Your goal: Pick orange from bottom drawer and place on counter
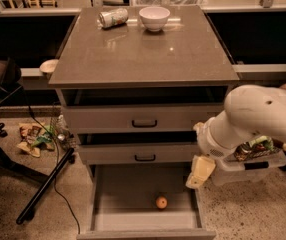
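The orange (161, 202) lies on the floor of the open bottom drawer (125, 194), near its front and right of the middle. My gripper (200, 171) hangs at the end of the white arm (253, 119), just outside the drawer's right side. It is above and to the right of the orange and holds nothing that I can see. The counter (143, 54) is the glossy grey-brown top of the cabinet.
A white bowl (154, 18) and a tipped can (113, 18) sit at the back of the counter. The two upper drawers (144, 123) are slightly open. A clear bin with packets (253, 156) stands at the right. A black stand leg (43, 186) and litter (33, 136) lie at the left.
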